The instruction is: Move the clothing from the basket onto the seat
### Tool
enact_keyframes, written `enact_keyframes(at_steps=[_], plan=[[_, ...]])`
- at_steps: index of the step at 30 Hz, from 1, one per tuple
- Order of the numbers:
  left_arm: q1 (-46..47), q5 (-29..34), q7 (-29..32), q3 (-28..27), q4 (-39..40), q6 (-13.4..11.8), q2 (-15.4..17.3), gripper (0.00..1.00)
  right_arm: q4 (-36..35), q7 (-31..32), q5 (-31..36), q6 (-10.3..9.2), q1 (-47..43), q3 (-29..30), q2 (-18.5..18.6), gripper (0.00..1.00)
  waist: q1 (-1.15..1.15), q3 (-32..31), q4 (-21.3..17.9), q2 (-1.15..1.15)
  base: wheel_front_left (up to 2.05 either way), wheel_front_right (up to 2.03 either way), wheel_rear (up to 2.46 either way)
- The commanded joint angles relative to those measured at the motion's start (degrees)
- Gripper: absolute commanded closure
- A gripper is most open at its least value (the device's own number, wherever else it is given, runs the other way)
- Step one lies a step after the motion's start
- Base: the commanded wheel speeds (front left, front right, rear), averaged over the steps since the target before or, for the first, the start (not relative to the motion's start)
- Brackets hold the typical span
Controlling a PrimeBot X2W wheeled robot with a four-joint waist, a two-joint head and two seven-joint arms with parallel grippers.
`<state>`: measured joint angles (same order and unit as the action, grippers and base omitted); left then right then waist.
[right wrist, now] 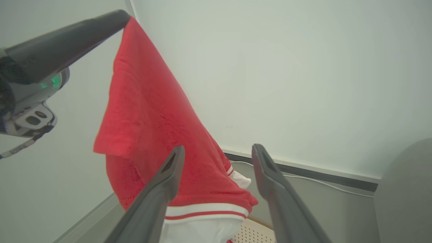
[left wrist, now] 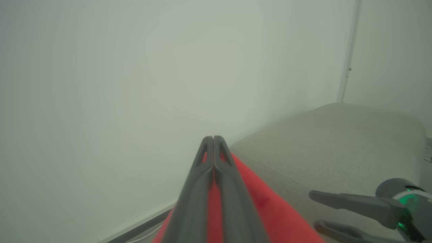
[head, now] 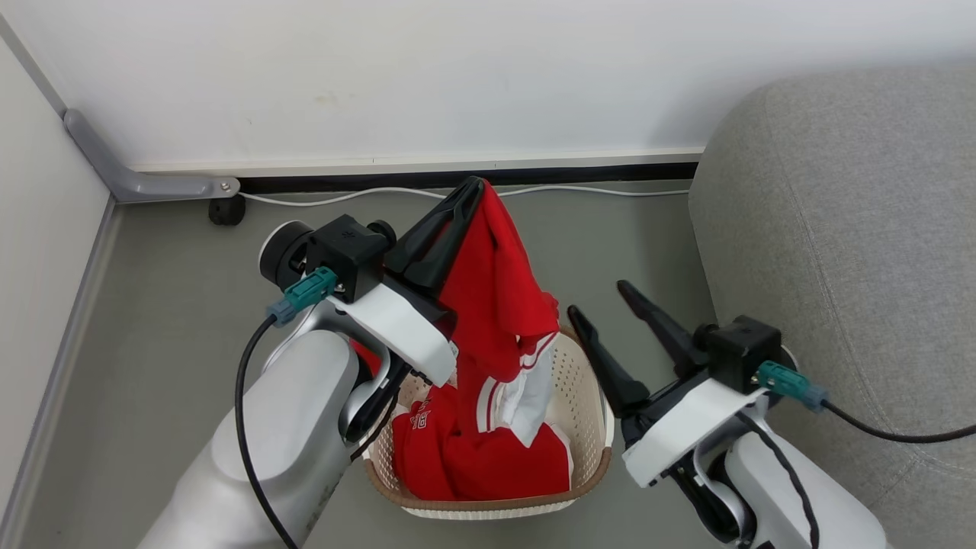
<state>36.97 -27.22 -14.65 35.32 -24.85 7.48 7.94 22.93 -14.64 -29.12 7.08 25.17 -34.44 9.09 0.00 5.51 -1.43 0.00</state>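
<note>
The left claw point(head: 474, 183), clamped shut on a red jersey point(head: 496, 305), is holding it above the laundry basket point(head: 583, 404), hem trailing inside, and should be staying still for the right claw to take it; the right claw point(head: 597, 299) is hanging open, empty.

Left gripper point(head: 473, 185): stood raised high, jaws pressed together.
Right gripper point(head: 598, 299): hung lower, jaws spread wide apart.
</note>
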Motion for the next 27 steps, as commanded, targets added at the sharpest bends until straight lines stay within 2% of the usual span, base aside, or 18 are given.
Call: enact_keyframes(at_steps=[1, 7, 14, 27], plan=[[3.63, 0.34, -0.35, -1.89, 1.17, 0.01, 0.60, 1.00, -1.92, -0.36, -1.65, 0.41, 1.63, -2.87, 0.23, 0.00, 0.00, 0.07, 0.14, 0.00, 0.00, 0.00, 0.00], [4.09, 0.25, -0.35, -1.57, 1.14, 0.01, -0.06, 1.00, -3.26, -0.36, -5.97, 0.41, 3.85, -12.20, 1.92, 0.00, 0.00, 0.23, 0.54, 0.00, 0.00, 0.00, 0.00], [4.24, 0.15, -0.35, -0.94, 1.44, 0.01, -0.70, 1.00, -1.53, -0.36, -6.22, 0.41, 6.30, -16.92, 1.55, 0.00, 0.00, 0.39, 1.03, 0.00, 0.00, 0.00, 0.00], [4.41, -0.76, -0.35, 1.09, 1.95, 0.01, -1.91, 1.00, 7.39, -0.36, 0.12, 0.41, 9.94, -13.91, -4.61, 0.00, 0.00, 0.15, 2.65, 0.00, 0.00, 0.00, 0.00]])
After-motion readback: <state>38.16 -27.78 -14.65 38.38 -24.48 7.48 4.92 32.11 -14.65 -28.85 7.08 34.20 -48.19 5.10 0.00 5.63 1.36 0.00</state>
